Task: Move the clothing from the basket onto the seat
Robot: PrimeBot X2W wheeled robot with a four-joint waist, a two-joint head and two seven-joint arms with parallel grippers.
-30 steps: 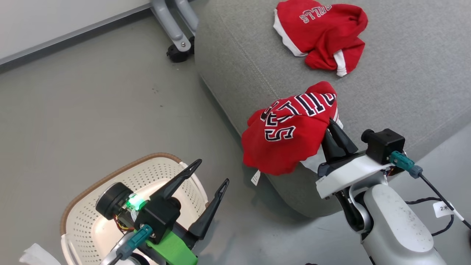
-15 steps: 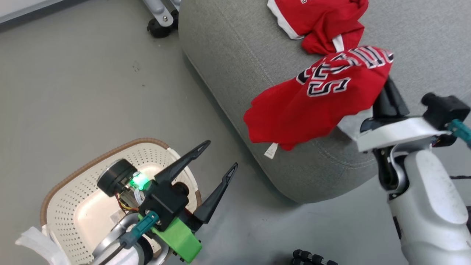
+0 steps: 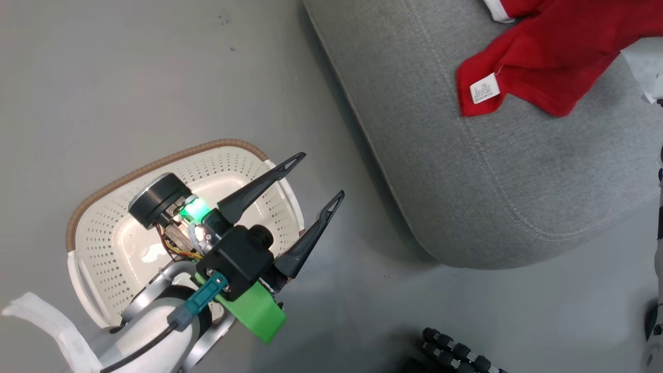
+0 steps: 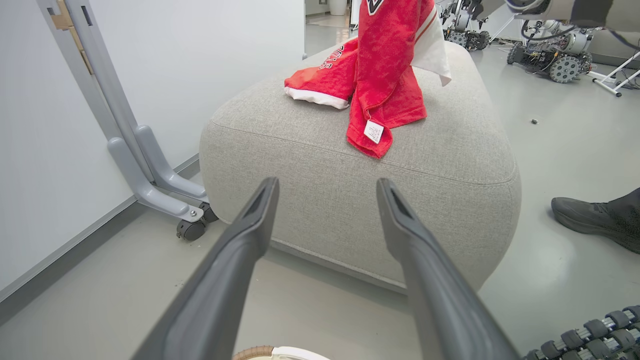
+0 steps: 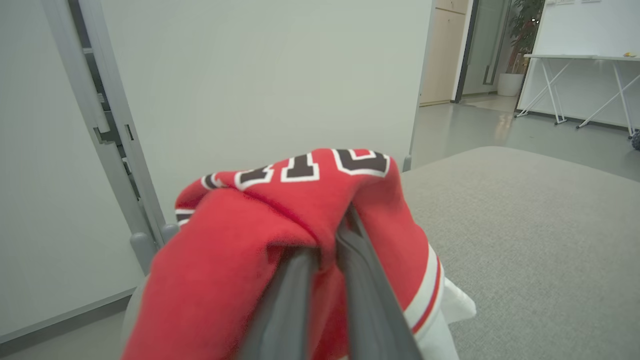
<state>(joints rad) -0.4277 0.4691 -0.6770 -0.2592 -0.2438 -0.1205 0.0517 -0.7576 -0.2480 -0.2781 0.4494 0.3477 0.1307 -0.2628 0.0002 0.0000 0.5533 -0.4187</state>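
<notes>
You can't see the right end effector's (image 5: pixel 325 260) fingertips: the clothing (image 5: pixel 280 225) it holds drapes over them, and the lettering wraps out of reading. In the head view that clothing runs off the top and right edges, and the care tag's (image 3: pixel 484 89) print is too small to read. Your left end effector (image 3: pixel 322 173) and its arm cover much of the basket (image 3: pixel 103 228). A shoe (image 4: pixel 595 217) is cut by the right edge.

On seat (image 3: pixel 492 181): clothing (image 3: pixel 559 57). Left of seat: basket (image 3: pixel 103 248), left pincer (image 3: pixel 322 173) over its edge.
</notes>
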